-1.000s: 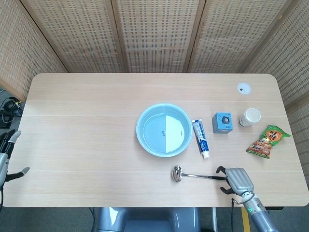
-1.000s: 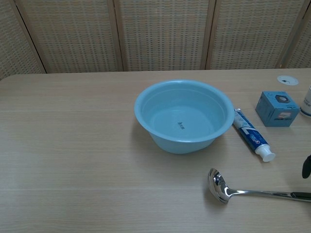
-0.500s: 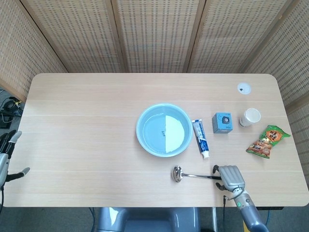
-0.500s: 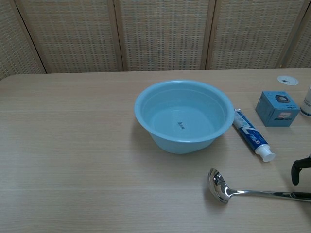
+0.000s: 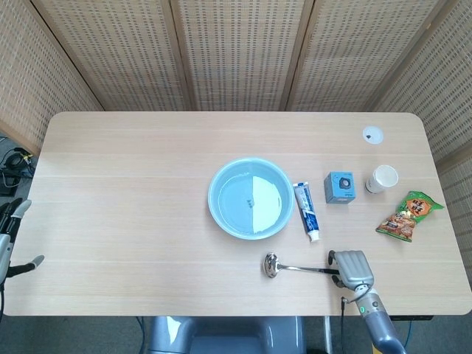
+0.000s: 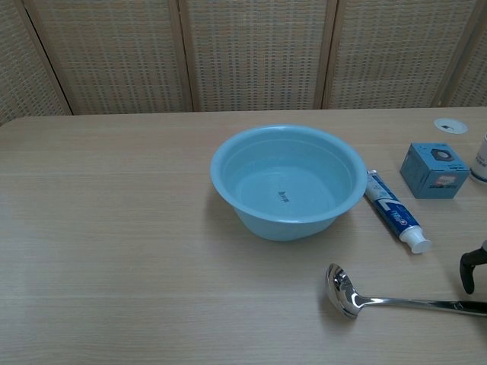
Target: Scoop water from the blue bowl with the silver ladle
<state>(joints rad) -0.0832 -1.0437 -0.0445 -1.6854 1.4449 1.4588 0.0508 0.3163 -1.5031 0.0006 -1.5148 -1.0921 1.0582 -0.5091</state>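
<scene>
The blue bowl holds water and stands mid-table. In front of it the silver ladle lies flat, cup to the left, handle pointing right. My right hand hovers over the end of the handle, fingers curved down on either side of it, not closed on it. The chest view shows only one dark fingertip of it, just above the handle. My left hand hangs off the table's left edge, fingers apart and empty.
A toothpaste tube lies just right of the bowl. Further right are a small blue box, a white cup, a snack bag and a white disc.
My right hand has shifted left along the table's front edge onto the end of the ladle handle, and is still moving slowly. Ladle, bowl and left hand have not moved.
</scene>
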